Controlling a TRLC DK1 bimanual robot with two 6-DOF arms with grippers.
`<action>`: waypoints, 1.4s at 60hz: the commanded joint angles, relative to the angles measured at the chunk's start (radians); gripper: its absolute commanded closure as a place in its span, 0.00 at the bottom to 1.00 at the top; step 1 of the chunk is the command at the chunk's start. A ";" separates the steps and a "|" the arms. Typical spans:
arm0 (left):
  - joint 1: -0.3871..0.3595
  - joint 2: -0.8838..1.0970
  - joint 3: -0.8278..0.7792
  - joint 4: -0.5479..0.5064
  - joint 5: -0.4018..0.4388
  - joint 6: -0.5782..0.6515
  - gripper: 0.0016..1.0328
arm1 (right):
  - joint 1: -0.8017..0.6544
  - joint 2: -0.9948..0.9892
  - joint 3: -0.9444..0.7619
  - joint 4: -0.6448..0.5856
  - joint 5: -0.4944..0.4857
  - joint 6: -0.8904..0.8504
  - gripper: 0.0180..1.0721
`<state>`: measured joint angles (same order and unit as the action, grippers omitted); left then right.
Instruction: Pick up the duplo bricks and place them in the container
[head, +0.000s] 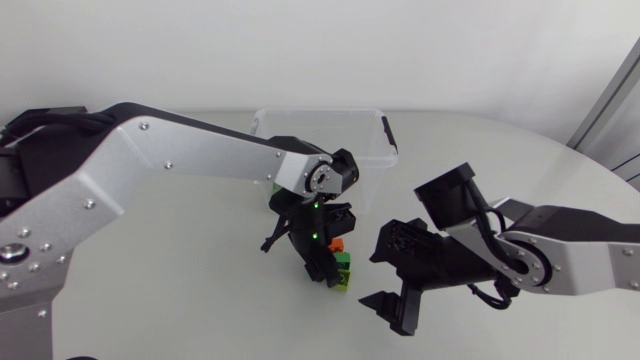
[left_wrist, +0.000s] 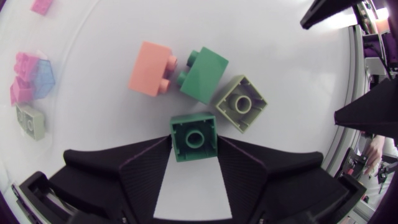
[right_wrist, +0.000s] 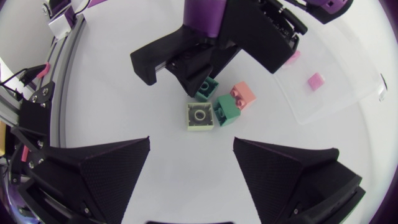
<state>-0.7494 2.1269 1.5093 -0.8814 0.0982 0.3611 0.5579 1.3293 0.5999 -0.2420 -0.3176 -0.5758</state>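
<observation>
Dark-green square duplo brick (left_wrist: 194, 137), pinched at the left jaws' tips, should lift straight up, clear of the pale square brick (left_wrist: 242, 103) at two o'clock; right jaws hang open.

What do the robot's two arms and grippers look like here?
Both the left arm and right arm have silver-grey links, black joints and black cables. Small screws dot the left arm's links, and its wrist shows small green lights. The left gripper and right gripper are matte black, each with two broad wedge-shaped fingers.
</observation>
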 joint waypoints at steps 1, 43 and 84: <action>-0.010 0.025 -0.044 -0.018 -0.006 -0.017 0.67 | 0.014 0.002 -0.028 -0.010 0.008 0.013 0.08; 0.124 -0.479 -0.189 -0.070 -0.006 0.156 0.67 | 0.108 0.380 0.225 -0.022 0.173 0.093 0.11; 0.280 -0.499 0.005 0.114 0.080 0.137 0.64 | 0.149 0.389 0.247 -0.094 0.186 0.105 0.75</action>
<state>-0.4801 1.6039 1.4704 -0.7963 0.1600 0.5304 0.6998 1.7584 0.8799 -0.2977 -0.1299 -0.4927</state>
